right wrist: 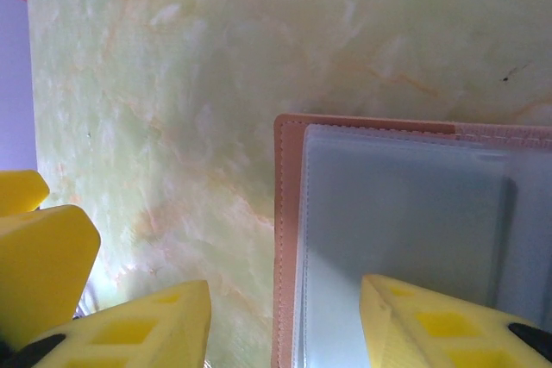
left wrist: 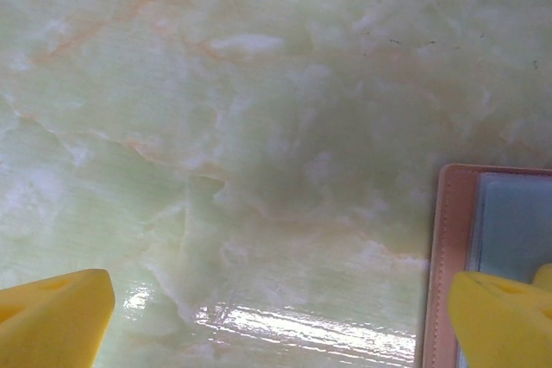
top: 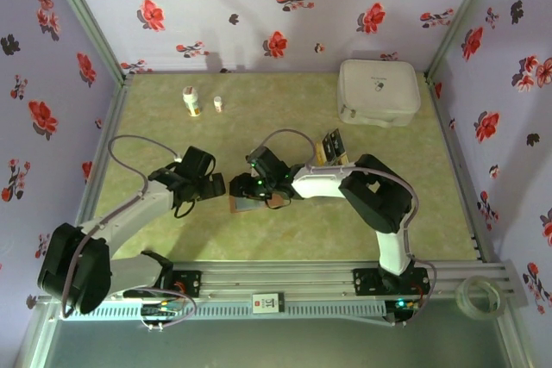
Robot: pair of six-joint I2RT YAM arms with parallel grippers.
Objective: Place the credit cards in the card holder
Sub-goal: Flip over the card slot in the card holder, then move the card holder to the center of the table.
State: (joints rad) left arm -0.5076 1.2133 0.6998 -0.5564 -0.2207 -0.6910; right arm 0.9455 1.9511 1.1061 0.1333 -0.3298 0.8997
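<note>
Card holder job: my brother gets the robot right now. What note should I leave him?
The left gripper has its jaws open and empty, low beside the card holder.
The right gripper has its jaws open, straddling the holder's edge.
The card holder lies open on the table between both grippers. The credit cards sit in a pile beside the right arm, apart from the holder.
Done: the holder is open; no card seen in it.
Left: pick up each card and slide it in.
</note>
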